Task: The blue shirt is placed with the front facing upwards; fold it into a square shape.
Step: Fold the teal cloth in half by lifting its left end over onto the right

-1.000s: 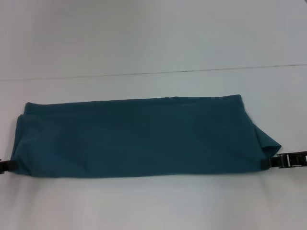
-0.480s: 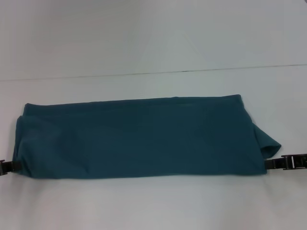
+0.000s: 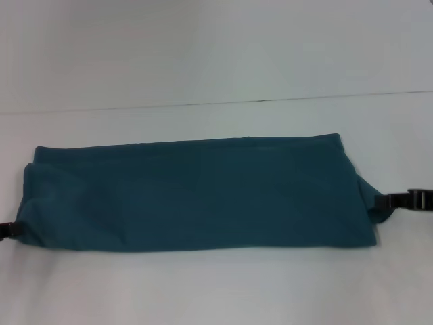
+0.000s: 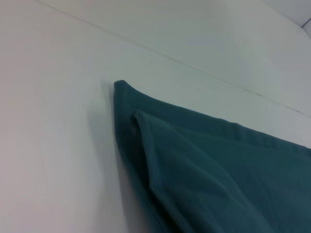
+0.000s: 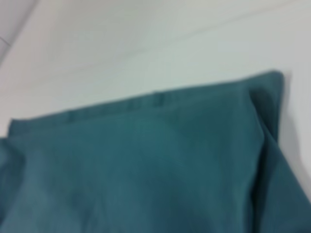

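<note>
The blue shirt (image 3: 196, 196) lies folded into a long flat band across the white table, plain side up, with no lettering showing. My left gripper (image 3: 8, 229) sits at the picture's left edge, closed on the band's near left corner. My right gripper (image 3: 389, 201) is at the band's right end, above the sleeve flap (image 3: 375, 200) that sticks out there. The left wrist view shows the layered left end of the shirt (image 4: 218, 174). The right end of the shirt (image 5: 146, 160) fills the right wrist view.
The white table (image 3: 216, 291) runs beyond the shirt on all sides. A thin seam line (image 3: 216, 103) crosses it behind the shirt.
My right gripper has risen a little at the band's right end. My left gripper has stayed in place, almost out of the picture.
</note>
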You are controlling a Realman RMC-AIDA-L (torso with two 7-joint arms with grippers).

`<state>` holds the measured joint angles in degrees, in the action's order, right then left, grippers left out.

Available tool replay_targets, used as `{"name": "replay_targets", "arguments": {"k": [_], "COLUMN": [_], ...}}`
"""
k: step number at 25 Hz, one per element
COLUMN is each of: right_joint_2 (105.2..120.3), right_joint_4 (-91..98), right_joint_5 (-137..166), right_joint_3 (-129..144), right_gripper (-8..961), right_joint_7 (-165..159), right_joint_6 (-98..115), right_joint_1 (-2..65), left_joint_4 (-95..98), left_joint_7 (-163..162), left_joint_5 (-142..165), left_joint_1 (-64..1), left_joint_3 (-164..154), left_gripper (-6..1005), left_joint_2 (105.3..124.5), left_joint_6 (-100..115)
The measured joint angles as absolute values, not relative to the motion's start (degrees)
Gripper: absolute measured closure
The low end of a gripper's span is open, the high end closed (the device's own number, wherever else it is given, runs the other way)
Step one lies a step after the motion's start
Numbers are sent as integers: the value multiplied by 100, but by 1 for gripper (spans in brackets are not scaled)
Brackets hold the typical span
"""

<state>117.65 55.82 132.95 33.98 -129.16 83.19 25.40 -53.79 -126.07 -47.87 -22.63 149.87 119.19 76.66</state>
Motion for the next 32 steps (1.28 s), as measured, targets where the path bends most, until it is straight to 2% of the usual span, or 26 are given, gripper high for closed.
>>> {"name": "replay_targets", "arguments": {"k": [3, 7, 10, 19, 26, 32], "right_joint_2": [11733, 11757, 11743, 11757, 11794, 11766], "right_joint_4": [5531, 5488, 5360, 5194, 4866, 4559], "right_joint_5": [12949, 12618, 12463, 11830, 11432, 11409], "right_joint_3": [3396, 3393, 3392, 3339, 3330, 3331], "right_gripper": [846, 655, 519, 144, 77, 38], "right_joint_7": [-12706, -12388, -12147, -11543, -10980, -10794], "right_joint_6": [8335, 8336, 8313, 7979, 7592, 7123], "right_joint_1": [2527, 2533, 2597, 2650, 2748, 2921], "left_joint_4": [-5379, -5379, -5379, -5378, -5133, -4794], "left_joint_7": [-12601, -12599, -12614, -12637, -12719, -12751], "left_joint_5": [-4789, -4790, -4790, -4995, -5368, -5363], "left_joint_1": [-2274, -2277, -2281, -2413, -2593, -2991], "left_joint_3": [15022, 15033, 15085, 15720, 15731, 15695], "left_gripper": [960, 954, 781, 597, 329, 165], "left_joint_2": [11918, 11920, 11927, 11947, 11960, 11960], "left_joint_6": [7650, 7611, 7608, 7443, 6868, 6720]}}
